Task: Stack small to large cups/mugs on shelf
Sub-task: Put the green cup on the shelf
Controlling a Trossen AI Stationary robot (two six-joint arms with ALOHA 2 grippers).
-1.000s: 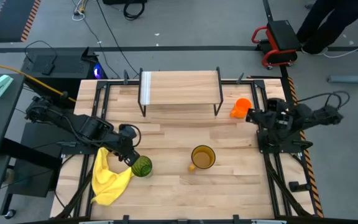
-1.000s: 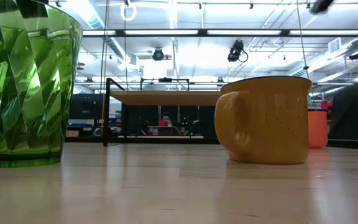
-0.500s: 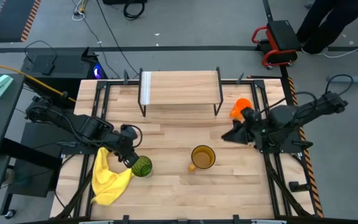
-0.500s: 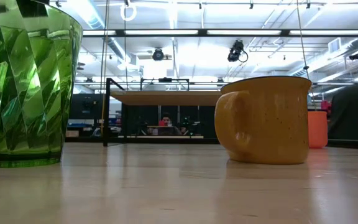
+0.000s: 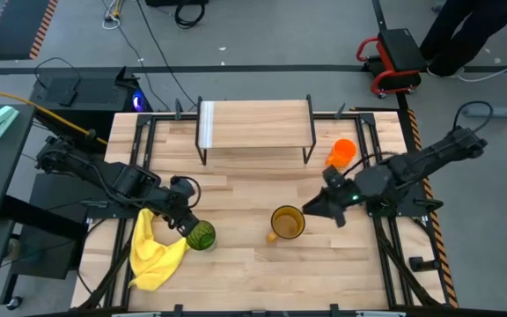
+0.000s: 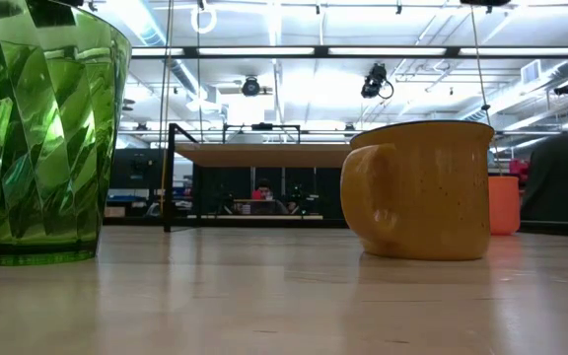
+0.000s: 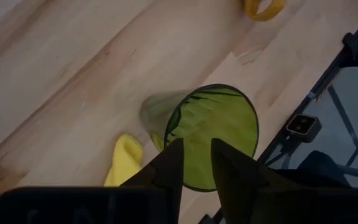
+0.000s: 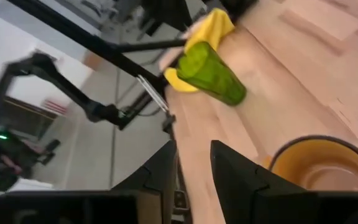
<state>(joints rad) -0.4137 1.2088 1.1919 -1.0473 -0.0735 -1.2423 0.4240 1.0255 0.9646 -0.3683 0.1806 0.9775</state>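
Observation:
The green tumbler (image 5: 201, 235) (image 6: 47, 133) stands upright on the table near its left side. My left gripper (image 5: 186, 225) (image 7: 196, 152) is above the tumbler's mouth (image 7: 213, 134), on the side toward the yellow cloth, with its fingers a little apart. The amber mug (image 5: 287, 223) (image 6: 427, 192) stands on its base at the table's middle, its handle (image 6: 368, 192) turned toward the near-left. My right gripper (image 5: 313, 211) (image 8: 193, 155) hovers just right of it, narrowly open and touching nothing. The orange mug (image 5: 342, 152) (image 6: 504, 205) stands right of the shelf (image 5: 255, 123) (image 6: 264, 155). My left gripper comes down slanting from the table's left over the tumbler's rim (image 7: 169, 124). I cannot tell whether its fingers touch the rim. The tumbler stands with its base on the table.
A crumpled yellow cloth (image 5: 152, 251) (image 7: 126, 162) lies at the near-left, against the tumbler. The shelf's top board is bare. Bare table lies between the shelf and both cups. Black frame rails (image 5: 385, 220) run along the table's sides. A person (image 5: 465, 31) stands beyond the far-right corner.
My right arm has swung from the table's right edge, beside the orange mug, toward the left and near side, and its gripper now sits next to the amber mug. The left arm and all three cups have stayed still.

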